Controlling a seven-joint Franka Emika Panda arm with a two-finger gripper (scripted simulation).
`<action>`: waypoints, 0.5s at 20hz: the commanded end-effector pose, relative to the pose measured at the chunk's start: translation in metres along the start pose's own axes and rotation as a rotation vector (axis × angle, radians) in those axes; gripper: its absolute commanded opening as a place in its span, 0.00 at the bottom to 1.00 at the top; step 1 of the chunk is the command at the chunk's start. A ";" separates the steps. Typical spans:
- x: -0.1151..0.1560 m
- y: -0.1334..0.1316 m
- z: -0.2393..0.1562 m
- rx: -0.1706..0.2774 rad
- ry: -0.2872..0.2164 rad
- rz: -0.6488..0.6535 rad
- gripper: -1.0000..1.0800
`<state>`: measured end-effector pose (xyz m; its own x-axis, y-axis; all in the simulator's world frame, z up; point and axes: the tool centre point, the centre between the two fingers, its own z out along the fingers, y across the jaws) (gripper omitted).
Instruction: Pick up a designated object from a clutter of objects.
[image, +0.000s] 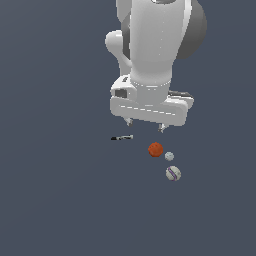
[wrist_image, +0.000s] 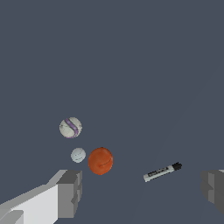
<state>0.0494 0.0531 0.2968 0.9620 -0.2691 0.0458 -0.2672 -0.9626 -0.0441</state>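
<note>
Jaws released, wide apart and empty, gripper (image: 145, 125) hanging above the clutter — not yet over the purple-striped white ball (image: 173, 173), which lies beyond the orange-red ball (image: 155, 149) — presumably pre-approach.

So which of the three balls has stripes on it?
The white ball with purple stripes. The orange-red ball is plain and about the same size, and the pale ball between them is smaller with no stripes.

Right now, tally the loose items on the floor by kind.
Balls: 3, orange ball, pale ball, striped ball
Markers: 1, marker
Total: 4
</note>
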 end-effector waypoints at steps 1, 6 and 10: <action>0.003 -0.008 0.010 -0.001 -0.003 0.053 0.96; 0.008 -0.024 0.029 -0.004 -0.009 0.158 0.96; 0.011 -0.036 0.046 -0.008 -0.013 0.241 0.96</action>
<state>0.0697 0.0816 0.2593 0.8865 -0.4621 0.0249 -0.4608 -0.8864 -0.0452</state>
